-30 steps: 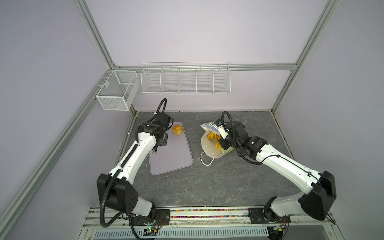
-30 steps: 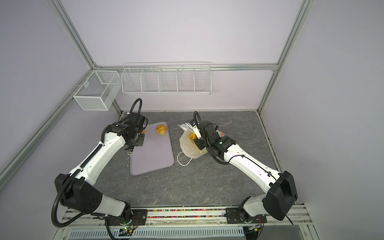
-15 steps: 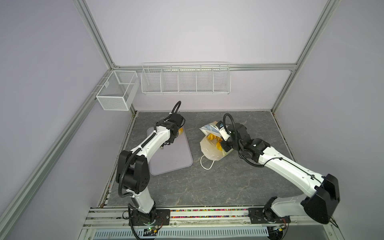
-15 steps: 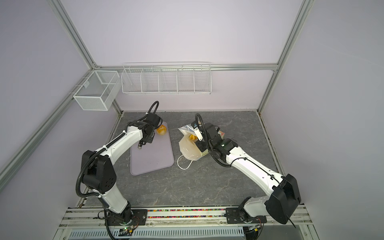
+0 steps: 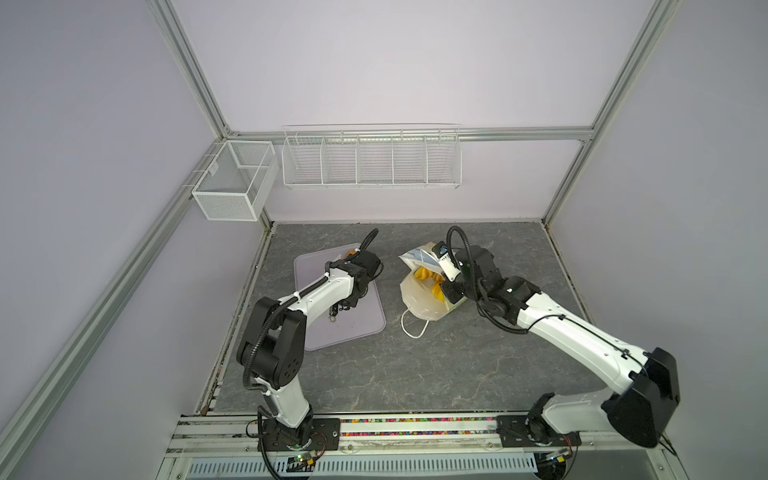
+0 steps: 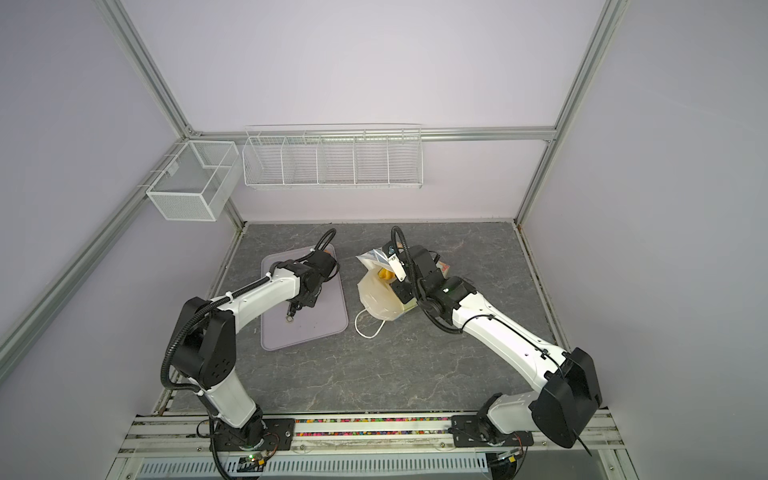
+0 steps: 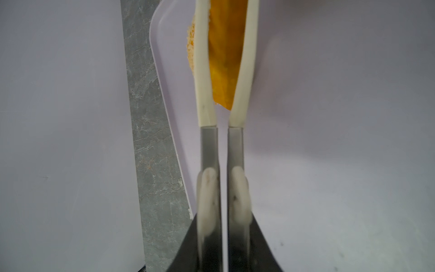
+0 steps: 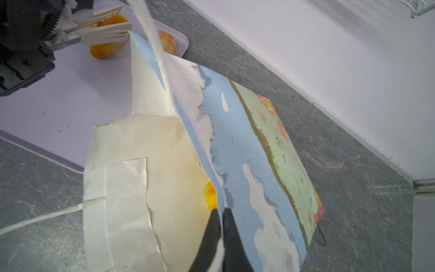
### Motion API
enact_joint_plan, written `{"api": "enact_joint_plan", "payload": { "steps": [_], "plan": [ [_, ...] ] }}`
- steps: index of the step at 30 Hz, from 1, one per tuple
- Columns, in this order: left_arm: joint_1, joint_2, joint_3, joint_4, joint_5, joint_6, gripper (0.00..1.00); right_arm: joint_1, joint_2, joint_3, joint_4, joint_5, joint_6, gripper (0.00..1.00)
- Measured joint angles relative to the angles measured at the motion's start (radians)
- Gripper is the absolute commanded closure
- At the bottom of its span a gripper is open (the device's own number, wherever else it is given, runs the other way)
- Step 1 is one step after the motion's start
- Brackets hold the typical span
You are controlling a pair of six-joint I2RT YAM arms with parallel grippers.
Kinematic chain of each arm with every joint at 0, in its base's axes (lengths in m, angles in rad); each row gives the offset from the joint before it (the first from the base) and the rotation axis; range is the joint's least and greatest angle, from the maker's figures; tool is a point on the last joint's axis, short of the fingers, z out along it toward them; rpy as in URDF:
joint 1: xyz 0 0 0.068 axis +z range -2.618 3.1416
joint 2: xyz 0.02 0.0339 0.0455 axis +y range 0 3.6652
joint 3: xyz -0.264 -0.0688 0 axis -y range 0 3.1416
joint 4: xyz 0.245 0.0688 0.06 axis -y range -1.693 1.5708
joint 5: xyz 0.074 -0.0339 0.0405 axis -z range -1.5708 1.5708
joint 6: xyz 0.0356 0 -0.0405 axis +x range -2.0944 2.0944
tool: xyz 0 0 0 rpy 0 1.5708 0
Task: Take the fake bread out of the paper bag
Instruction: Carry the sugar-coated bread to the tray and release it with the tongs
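Two tools engaged | left tool [image 8: 124,20] pinches roll [image 8: 106,50] at tray [image 8: 58,94] | right tool [image 8: 220,210] clamps paper bag [image 8: 235,141] wall | bagged fake bread [image 5: 426,275] lies frame-right of left tool, mouth facing it.

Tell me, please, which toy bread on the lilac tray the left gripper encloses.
The deep-orange glossy bun, flanked by the left gripper; the paler roll lies outside it.

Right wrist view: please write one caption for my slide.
Right gripper pinches the paper bag; left gripper holds fake bread at the tray.
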Motion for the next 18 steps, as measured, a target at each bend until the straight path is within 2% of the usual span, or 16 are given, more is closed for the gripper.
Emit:
{"api": "enact_joint_plan", "payload": {
  "steps": [18],
  "plan": [
    [-0.048,0.0,-0.013,0.056,0.266,-0.118,0.69,0.0,0.0,0.0,0.0,-0.002,0.0,0.94]
  ]
}}
